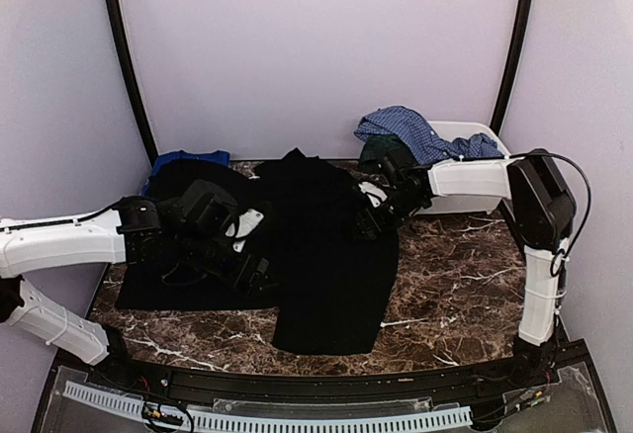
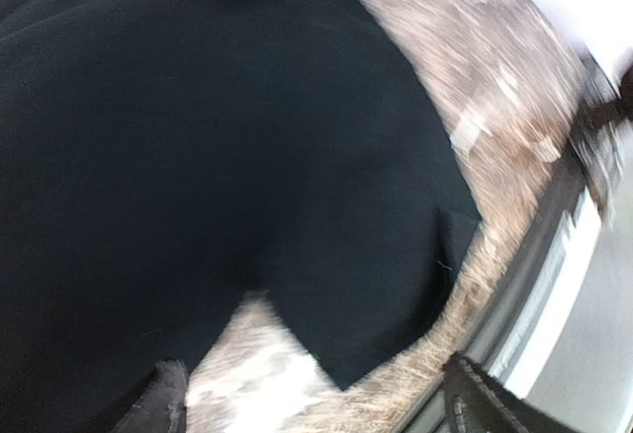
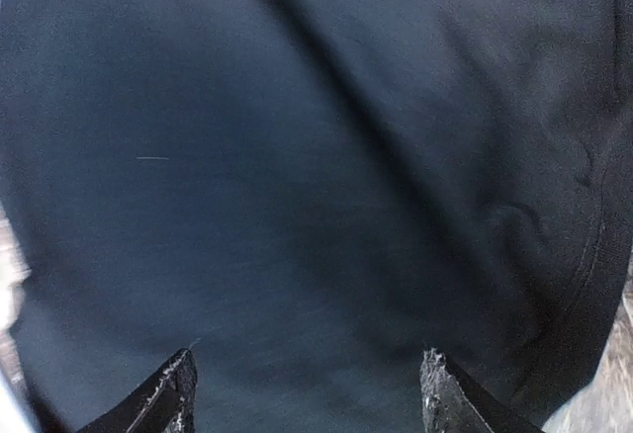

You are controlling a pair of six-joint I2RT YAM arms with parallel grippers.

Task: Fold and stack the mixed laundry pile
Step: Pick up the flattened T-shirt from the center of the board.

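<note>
A large plain black garment lies spread over the marble table, one part running toward the front edge. My left gripper hovers over its left part, open and empty; the left wrist view shows black cloth and a cloth corner over bare marble. My right gripper is over the garment's right upper edge, open, with black cloth filling its view. A blue checked shirt drapes over the white bin. A royal-blue piece lies at the back left. The plaid and red-orange pieces are out of view.
A white plastic bin stands at the back right, with a dark green cloth at its left side. The marble table shows bare on the right and along the front. Curved black posts stand at the back corners.
</note>
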